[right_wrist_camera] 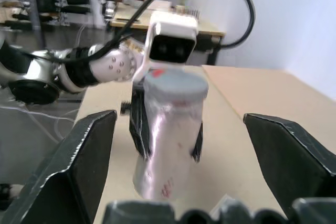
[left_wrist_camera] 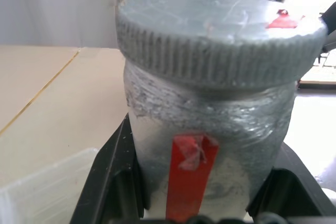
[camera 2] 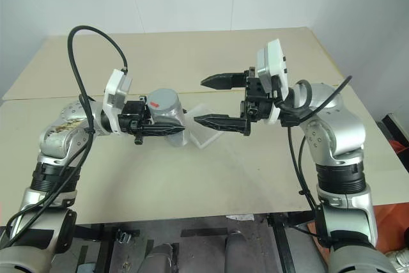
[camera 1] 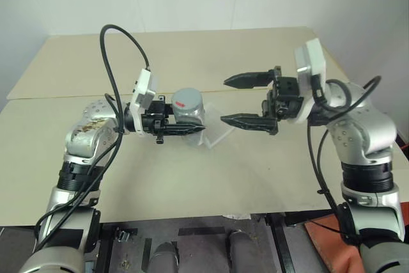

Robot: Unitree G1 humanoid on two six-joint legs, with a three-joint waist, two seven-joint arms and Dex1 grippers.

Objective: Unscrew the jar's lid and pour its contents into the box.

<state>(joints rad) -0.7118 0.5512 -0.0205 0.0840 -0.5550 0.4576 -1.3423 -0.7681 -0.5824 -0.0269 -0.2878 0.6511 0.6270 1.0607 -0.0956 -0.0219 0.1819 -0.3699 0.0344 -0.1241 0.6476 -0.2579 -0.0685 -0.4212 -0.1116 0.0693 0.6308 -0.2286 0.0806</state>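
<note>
Left gripper (camera 1: 182, 129) clamping jar (camera 1: 189, 106) above box (camera 1: 217, 133), lid (left_wrist_camera: 218, 32) still on, facing right gripper (camera 1: 246, 100); right jaws gaping wide, empty, for regrasp.

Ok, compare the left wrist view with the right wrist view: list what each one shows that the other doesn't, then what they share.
Left wrist view alone: the ridged edge of the lid, a red tape strip running down the side of the jar, and a corner of the clear box beside it.

Right wrist view alone: the right claw with its fingers wide open on either side of the jar, apart from it, the left arm with its white camera housing behind the jar, and chairs and tables in the background.

Both: the jar with its lid on, gripped by the left claw, and the beige table.
</note>
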